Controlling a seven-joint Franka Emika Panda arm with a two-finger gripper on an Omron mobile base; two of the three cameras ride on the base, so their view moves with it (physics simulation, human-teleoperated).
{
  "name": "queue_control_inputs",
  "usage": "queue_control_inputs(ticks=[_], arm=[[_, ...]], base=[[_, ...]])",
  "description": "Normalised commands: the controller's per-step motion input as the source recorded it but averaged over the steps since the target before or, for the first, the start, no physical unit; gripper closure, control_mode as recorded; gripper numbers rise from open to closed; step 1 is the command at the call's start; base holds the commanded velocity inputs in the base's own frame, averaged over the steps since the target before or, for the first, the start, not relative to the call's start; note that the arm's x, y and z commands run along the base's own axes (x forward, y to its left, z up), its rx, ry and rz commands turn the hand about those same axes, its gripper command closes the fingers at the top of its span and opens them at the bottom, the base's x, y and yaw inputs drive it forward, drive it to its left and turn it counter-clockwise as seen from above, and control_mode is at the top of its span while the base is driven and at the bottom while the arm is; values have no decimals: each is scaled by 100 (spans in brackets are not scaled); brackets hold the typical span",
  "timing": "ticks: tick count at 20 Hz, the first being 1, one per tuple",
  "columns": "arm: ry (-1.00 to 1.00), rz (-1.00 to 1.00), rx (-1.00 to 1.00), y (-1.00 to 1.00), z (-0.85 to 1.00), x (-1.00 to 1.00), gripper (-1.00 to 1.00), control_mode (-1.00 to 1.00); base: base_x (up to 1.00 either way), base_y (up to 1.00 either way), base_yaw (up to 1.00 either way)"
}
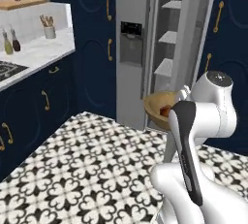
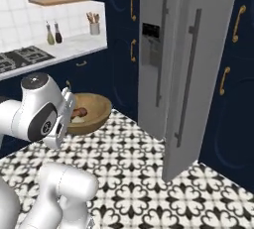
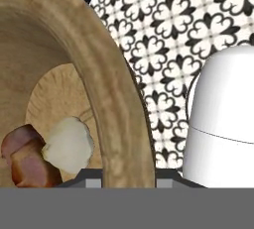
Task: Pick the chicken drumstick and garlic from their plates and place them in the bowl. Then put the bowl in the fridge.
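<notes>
My gripper (image 3: 126, 177) is shut on the rim of the tan wooden bowl (image 3: 111, 109), one finger on each side of the wall. Inside the bowl lie the pale garlic (image 3: 68, 143) and the reddish-brown chicken drumstick (image 3: 26, 157), touching each other. The bowl (image 1: 156, 105) hangs in the air in front of the grey fridge (image 1: 131, 48), level with its lower shelves (image 1: 164, 67). From the right, the bowl (image 2: 93, 111) shows the drumstick (image 2: 79, 113) near my hand. The fridge (image 2: 161, 49) stands with one door (image 2: 193, 74) swung open. The plates are out of view.
Navy cabinets (image 1: 92, 48) flank the fridge. To the left runs a white counter (image 1: 38, 51) with a stove (image 1: 7, 69), bottles (image 1: 10, 42) and a utensil holder (image 1: 48, 31). Black-and-white patterned tiles (image 1: 97, 169) lie below. The open door juts out toward me on the right.
</notes>
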Motion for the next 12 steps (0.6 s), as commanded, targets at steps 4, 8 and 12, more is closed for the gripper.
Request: queue_control_inputs(ticks=[4,8,12], arm=[[0,0,0,0,0,0,100,100],[0,0,0,0,0,0,100,100],[0,0,0,0,0,0,100,100]], base=[[100,83,-57],[100,84,-57],[100,91,-55]])
